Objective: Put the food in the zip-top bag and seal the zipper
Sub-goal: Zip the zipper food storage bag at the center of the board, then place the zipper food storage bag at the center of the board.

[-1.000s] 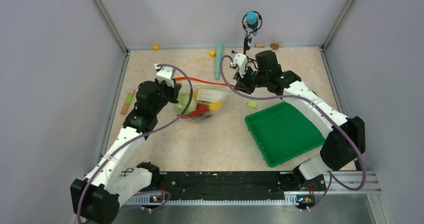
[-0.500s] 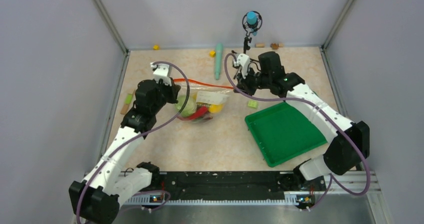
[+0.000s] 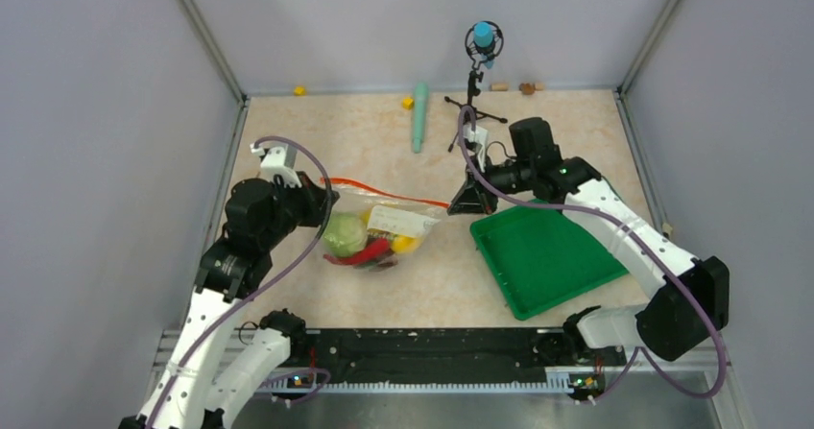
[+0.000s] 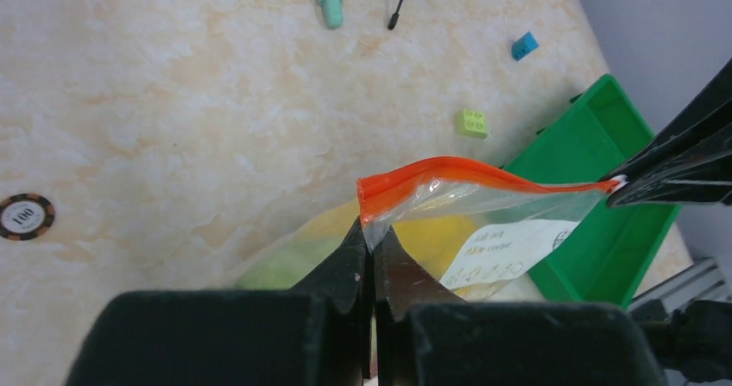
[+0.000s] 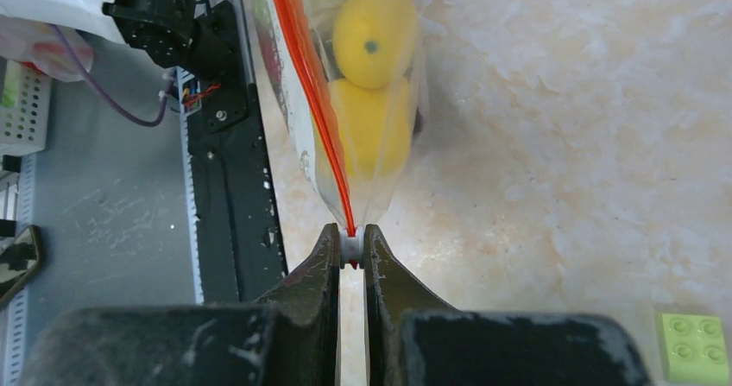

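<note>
The clear, floppy zip-top bag (image 3: 384, 229), slung over the marbled surface (image 3: 326, 131), holds two smooth yellow pieces (image 5: 374, 23), one leafy green ball (image 3: 343, 232) and one red chili (image 3: 370, 253); left jaws clench its corner under the orange-red zipper (image 4: 432, 168), right jaws pinch the small white slider (image 5: 351, 246)

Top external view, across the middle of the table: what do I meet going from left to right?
The left gripper, fingers pinched on the bag's corner → zip-top bag with the food inside → right gripper, shut on the slider end of the zipper → green tray.
</note>
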`<state>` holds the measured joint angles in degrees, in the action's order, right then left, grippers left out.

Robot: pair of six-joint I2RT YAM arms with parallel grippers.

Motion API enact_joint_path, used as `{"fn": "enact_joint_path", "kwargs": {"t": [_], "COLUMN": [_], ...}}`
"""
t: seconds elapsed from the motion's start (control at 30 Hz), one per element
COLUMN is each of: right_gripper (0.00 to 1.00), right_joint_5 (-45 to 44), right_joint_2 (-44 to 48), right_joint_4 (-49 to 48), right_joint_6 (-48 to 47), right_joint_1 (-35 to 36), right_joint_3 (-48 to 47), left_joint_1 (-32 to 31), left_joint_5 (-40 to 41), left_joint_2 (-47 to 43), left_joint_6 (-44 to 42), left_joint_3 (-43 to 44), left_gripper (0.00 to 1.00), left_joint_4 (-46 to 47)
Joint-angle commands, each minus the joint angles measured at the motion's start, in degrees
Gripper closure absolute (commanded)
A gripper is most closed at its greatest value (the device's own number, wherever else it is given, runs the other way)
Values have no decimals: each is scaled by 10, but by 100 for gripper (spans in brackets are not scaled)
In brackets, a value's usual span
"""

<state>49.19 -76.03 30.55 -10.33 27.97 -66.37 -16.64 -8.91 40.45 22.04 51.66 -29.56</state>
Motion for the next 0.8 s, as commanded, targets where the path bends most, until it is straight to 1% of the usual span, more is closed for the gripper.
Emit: {"fn": "enact_joint_path", "kwargs": {"t": [0.0,0.07,0.13,0.17,0.23,0.3,0.33,0.4,0.5,0.53,0.57,0.6,0.63,0.67,0.7,0.77], "right_gripper": [100,100,98,98,97,92,88,80,78,78,77,75,73,72,70,64], "right_joint_5": [0,-75,-165,-196,-235,-266,-286,-344,-410,-434,-457,-478,-488,-502,-504,-502], "right_joint_2": [17,6,-7,-16,-36,-57,-64,-79,-105,-115,-124,-132,-140,-148,-153,-159], "right_joint_4": [5,-26,-74,-94,-125,-146,-157,-181,-207,-210,-211,-213,-215,-218,-217,-212], "right_joint_6": [15,24,51,63,73,80,86,108,139,145,152,163,171,175,179,180], "right_joint_1": [-8,-8,-8,-8,-9,-9,-9,-9,-10,-10,-10,-11,-11,-11,-11,-12], "right_joint_3": [22,39,56,61,64,57,55,56,50,44,39,34,30,26,22,16], "left_joint_1": [6,6,6,6,6,6,6,6,6,6,6,7,8,10,11,13], "left_joint_5": [41,50,50,54,60,78,83,106,106,103,105,110,117,120,123,146], "left_joint_2": [2,37,96,125,176,218,235,259,291,301,310,319,328,336,342,347], "left_joint_6": [68,101,117,123,124,127,124,115,106,106,106,109,111,108,104,101], "left_joint_3": [-9,-34,-39,-34,-12,17,27,35,37,40,44,49,56,63,72,89], "left_gripper": [100,100,100,99,96,95,94,84,80,76,65,47,24,7,4,4], "left_joint_4": [45,93,117,121,117,93,87,95,136,147,155,160,159,156,150,129]}}
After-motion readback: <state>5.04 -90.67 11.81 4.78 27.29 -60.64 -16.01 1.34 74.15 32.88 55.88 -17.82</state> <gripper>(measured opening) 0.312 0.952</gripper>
